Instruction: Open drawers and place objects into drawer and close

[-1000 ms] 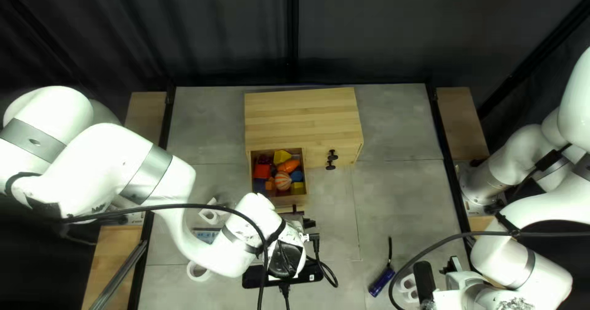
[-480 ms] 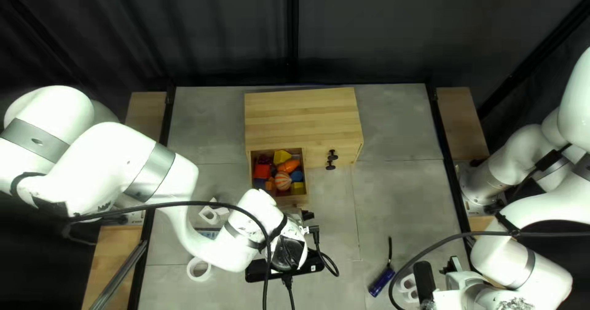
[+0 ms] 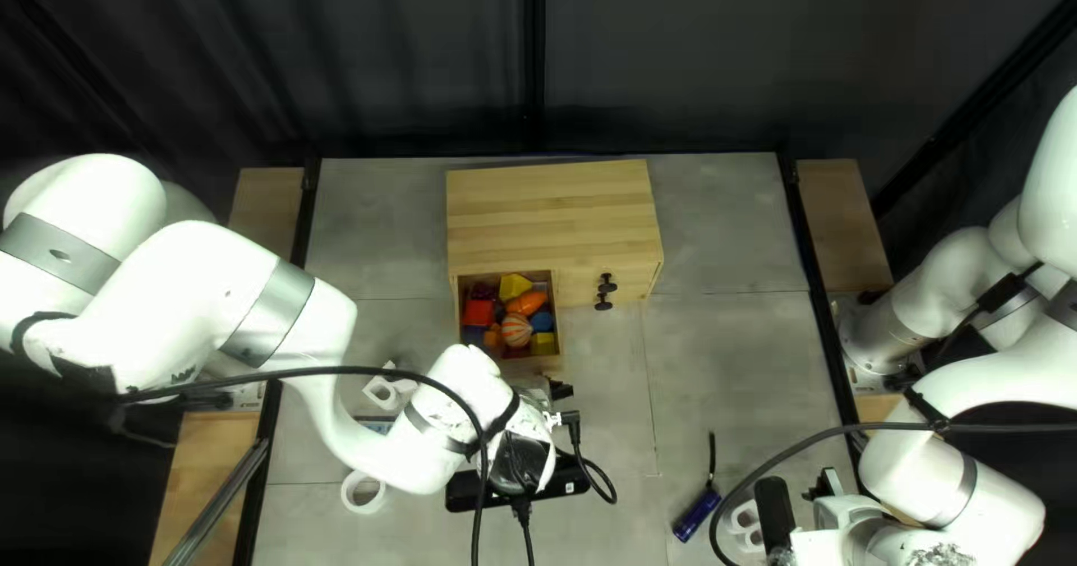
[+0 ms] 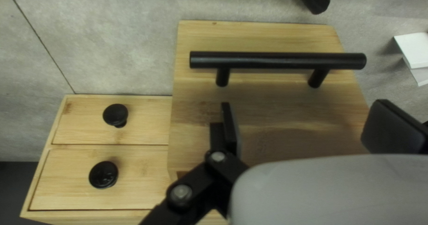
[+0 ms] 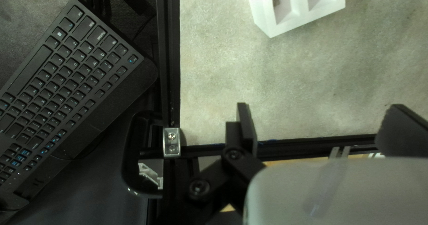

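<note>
At open drawer (image 3: 528,367), your L jaws (image 4: 303,122) have shifted slightly toward cabinet (image 3: 550,213): apart, handle (image 4: 276,60) ungripped. Toys (image 3: 516,330) already inside; closing push prob. next. R jaws (image 5: 318,122) also apart.

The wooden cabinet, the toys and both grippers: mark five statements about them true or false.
1. One drawer of the cabinet stands pulled out. True.
2. The left gripper is shut on the black bar handle. False: it is open, and the handle lies ahead of its fingers, untouched.
3. The striped ball lies in the pulled-out drawer. True.
4. The right gripper is holding a white piece. False: it is open with nothing gripped, and the white piece lies on the table ahead of it.
5. The two drawers with round black knobs are both closed. True.
</note>
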Robot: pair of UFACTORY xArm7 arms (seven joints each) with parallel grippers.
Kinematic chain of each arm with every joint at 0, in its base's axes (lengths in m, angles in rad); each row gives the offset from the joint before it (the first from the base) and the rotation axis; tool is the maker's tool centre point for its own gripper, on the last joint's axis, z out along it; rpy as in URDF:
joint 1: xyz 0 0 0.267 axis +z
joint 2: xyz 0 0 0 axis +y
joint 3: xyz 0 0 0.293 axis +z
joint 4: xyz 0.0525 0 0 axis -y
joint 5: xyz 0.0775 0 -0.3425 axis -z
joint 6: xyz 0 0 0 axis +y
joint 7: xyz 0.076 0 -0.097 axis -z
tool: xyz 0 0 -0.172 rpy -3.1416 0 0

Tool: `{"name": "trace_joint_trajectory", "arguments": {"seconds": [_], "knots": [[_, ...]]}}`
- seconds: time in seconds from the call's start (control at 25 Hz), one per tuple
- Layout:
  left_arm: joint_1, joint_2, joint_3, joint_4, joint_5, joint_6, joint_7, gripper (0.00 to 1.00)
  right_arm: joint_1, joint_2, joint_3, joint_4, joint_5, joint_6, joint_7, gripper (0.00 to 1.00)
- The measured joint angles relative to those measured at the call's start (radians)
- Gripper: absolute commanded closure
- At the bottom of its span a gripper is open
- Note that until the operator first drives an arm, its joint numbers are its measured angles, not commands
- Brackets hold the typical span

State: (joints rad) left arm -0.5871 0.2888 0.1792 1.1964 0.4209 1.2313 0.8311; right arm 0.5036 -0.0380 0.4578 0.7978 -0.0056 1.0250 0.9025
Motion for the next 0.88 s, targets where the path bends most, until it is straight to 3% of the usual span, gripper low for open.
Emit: {"name": "trace_joint_trajectory", "arguments": {"seconds": [0.88], "knots": [[0.009, -0.006, 0.012, -0.01, 0.016, 0.006, 0.002, 0.0, 0.0, 0.0, 0.0, 0.0, 0.0, 0.0, 0.0, 0.0]]}}
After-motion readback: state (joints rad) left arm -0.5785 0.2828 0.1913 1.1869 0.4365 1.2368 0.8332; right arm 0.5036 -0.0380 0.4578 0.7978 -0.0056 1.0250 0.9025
